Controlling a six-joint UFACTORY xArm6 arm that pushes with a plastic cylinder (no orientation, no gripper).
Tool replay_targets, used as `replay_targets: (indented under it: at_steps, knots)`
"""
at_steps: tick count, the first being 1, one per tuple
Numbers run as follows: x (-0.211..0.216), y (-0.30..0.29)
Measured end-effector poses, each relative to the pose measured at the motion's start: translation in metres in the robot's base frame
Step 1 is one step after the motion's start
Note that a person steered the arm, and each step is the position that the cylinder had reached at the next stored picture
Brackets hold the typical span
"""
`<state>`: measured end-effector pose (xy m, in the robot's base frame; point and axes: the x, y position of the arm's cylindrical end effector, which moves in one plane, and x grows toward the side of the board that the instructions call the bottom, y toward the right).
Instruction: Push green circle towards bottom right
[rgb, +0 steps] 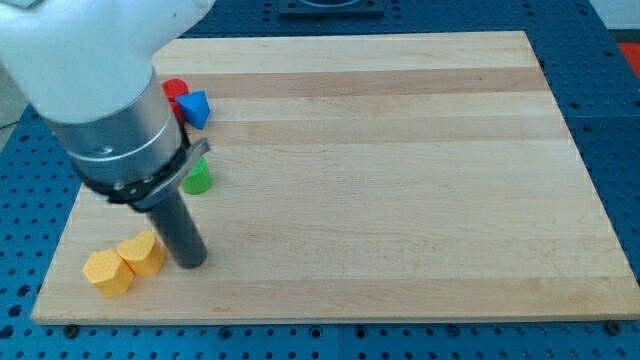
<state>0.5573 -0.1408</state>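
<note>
The green circle (198, 178) is a small green cylinder near the view's left side of the wooden board (400, 180), partly hidden by my arm. My tip (190, 263) rests on the board below the green circle and just right of the yellow heart block (142, 254). The rod rises up-left into the grey arm body (110, 110).
A yellow hexagon block (107, 272) lies left of the yellow heart, near the board's bottom left corner. A red circle (175, 90) and a blue block (194, 108) sit together above the green circle, near the board's top left.
</note>
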Motion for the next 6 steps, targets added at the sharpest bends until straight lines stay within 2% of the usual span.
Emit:
replay_targets:
  at_steps: [1, 3, 4, 5, 6]
  knots:
    - [-0.050, 0.062]
    - [-0.054, 0.064]
    - [-0.056, 0.087]
    - [-0.082, 0.135]
    - [-0.107, 0.138]
